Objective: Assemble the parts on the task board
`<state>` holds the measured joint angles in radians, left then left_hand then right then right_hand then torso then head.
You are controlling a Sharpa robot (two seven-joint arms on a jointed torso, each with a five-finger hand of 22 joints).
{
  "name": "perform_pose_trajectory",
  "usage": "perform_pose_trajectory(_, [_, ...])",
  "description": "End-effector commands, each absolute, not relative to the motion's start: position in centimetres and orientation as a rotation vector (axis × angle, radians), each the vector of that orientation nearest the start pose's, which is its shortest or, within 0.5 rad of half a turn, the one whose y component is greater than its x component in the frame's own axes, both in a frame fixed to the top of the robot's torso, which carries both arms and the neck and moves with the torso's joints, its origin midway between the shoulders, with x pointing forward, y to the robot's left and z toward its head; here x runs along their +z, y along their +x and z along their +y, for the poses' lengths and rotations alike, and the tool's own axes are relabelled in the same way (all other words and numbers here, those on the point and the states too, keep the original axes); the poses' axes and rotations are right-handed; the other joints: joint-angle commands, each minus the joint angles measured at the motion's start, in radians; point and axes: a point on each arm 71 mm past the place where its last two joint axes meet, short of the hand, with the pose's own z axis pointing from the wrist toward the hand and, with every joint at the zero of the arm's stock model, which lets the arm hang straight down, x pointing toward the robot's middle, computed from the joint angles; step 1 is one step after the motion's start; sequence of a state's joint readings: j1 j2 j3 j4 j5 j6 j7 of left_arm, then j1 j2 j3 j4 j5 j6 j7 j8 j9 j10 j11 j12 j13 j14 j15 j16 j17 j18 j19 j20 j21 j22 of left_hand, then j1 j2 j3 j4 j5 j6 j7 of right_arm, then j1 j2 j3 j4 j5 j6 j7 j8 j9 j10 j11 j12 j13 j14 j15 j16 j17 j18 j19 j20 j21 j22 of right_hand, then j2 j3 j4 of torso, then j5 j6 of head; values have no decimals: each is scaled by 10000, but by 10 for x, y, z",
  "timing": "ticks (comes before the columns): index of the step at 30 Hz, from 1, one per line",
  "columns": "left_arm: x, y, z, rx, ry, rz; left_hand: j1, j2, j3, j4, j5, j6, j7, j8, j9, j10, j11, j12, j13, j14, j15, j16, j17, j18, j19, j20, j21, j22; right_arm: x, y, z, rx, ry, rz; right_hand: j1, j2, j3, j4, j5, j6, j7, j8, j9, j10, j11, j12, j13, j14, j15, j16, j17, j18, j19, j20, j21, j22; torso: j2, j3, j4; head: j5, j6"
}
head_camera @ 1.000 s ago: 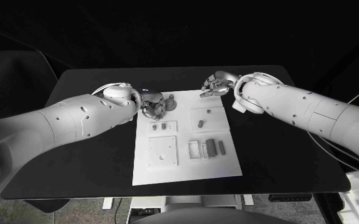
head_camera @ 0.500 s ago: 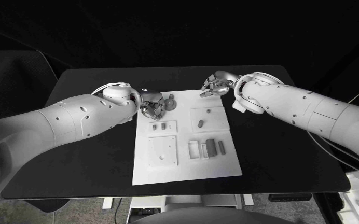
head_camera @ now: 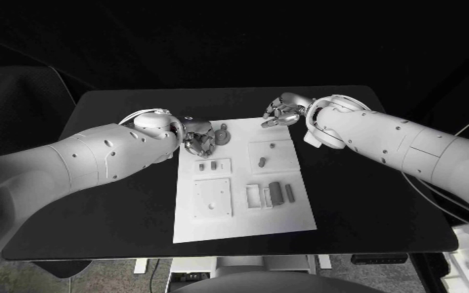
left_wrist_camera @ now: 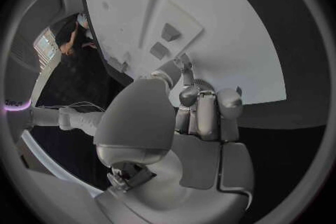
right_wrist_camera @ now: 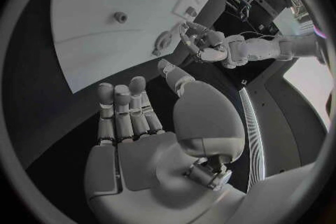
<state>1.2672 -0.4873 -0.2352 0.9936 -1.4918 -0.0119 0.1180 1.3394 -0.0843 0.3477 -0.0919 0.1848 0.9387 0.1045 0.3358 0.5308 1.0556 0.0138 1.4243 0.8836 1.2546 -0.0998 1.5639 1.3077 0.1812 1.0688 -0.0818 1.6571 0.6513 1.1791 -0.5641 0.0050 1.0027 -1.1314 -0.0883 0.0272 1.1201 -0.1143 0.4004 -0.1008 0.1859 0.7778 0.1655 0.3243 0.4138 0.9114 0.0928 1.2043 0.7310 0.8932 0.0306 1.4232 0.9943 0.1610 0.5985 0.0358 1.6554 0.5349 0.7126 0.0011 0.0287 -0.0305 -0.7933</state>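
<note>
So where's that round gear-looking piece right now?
In the head view the round part sits at the far left corner of the task board, right beside the left hand, whose fingers are at it; whether they grip it is unclear.

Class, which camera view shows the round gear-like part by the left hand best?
The head view: the round part lies on the task board's far corner beside the left hand. The right wrist view shows it small, at the board's corner. In the left wrist view I cannot pick it out.
</note>
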Motion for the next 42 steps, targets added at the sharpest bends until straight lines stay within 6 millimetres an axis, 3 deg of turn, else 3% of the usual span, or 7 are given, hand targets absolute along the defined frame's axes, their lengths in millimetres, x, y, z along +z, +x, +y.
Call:
perform_pose_trajectory(1, [-254,548,165,-5257,5155,19854,11,-113,-4,-80,-15,-14,63,-44,8,30,-8,37,-10,-43,-8,56,71,672,66,-12,1347,15,-225,565,-206,7322,1498,18937,-99,-8,68,19,64,-59,43,20,-15,-29,-7,48,-16,4,-25,69,-16,-45,15,9,160,-17,1,8,-10,0,-2])
perform_pose_trajectory(15, [-253,548,166,-5244,5005,19765,60,-292,39,-168,-19,-617,-165,-291,-108,84,-3,52,-45,195,-14,219,220,692,87,-4,1345,86,-225,565,-206,7336,1483,18974,-142,-52,47,29,57,-93,49,4,-23,-31,-5,49,-22,0,-23,68,-21,-49,12,12,157,-22,-3,-8,0,-27,-1])
perform_pose_trajectory(36, [-252,550,171,-5189,4815,19548,43,-323,37,-168,-17,-821,-214,-349,-144,105,-3,58,-56,295,-15,282,288,696,98,0,1345,109,-225,565,-206,7327,1489,18980,-153,-57,44,32,57,-114,52,-7,-28,-31,-5,50,-25,-2,-23,68,-23,-50,12,12,156,-24,-1,2,-3,-14,6])
perform_pose_trajectory(42, [-251,552,176,-5076,4661,19355,42,-391,38,-190,-19,-1365,-465,-454,-233,144,2,63,-87,295,-20,304,227,709,122,6,1338,159,-225,565,-207,7312,1499,18976,-155,-57,44,33,58,-120,52,-10,-30,-32,-5,50,-26,-2,-23,68,-23,-50,12,12,156,-25,-4,5,-5,-14,34])
